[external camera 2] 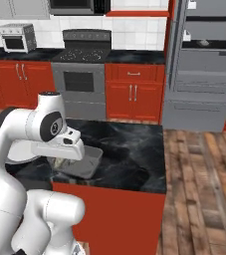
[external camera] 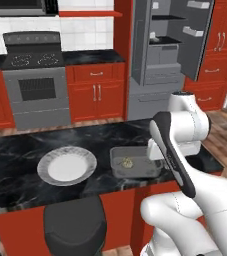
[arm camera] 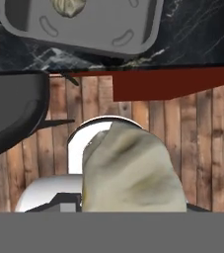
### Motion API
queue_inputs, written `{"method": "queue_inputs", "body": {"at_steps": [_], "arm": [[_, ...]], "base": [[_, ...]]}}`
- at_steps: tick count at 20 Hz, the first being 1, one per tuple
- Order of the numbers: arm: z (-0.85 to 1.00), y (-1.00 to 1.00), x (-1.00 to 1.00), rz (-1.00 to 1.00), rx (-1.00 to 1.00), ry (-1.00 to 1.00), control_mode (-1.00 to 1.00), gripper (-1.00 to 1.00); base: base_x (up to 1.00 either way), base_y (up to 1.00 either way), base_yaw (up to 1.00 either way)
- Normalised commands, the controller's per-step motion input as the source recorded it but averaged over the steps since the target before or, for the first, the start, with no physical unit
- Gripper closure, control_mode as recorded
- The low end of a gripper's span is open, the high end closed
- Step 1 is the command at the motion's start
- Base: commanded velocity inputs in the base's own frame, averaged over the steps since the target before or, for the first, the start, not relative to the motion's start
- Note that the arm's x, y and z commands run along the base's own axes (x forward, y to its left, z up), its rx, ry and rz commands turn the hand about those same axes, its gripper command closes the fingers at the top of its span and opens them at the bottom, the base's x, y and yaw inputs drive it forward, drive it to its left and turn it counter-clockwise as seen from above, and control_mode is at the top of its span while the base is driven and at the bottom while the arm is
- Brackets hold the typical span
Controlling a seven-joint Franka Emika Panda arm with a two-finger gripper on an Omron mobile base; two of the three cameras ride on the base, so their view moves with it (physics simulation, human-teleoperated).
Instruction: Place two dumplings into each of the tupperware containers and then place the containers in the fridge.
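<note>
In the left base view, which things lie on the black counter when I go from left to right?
Round plate → grey tupperware container with one dumpling inside → the robot's white arm at the counter's right end.

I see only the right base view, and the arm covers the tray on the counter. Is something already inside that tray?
Observer: Yes. In the left base view the tray holds one dumpling.
Operator: Does the end effector carry anything?
Observer: In the hand view a second dumpling sits right at the end effector, over the wooden floor, so it seems to be held.
Operator: What lies left of the tray?
Observer: A round plate, with nothing on it.
</note>
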Motion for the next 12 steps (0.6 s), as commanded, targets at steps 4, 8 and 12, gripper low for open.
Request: {"method": "queue_inputs", "body": {"at_steps": [4,8,12], "arm": [[0.00,0.00,0.00,0.00,0.00,0.00,1.00,1.00],[0.00,0.00,0.00,0.00,0.00,0.00,1.00,1.00],[-0.31,0.00,0.42,0.00,0.00,0.07,-1.00,1.00]], "base": [[0.54,-0.04,0.00],[0.40,-0.02,0.00],[0.00,0.00,0.00]]}}
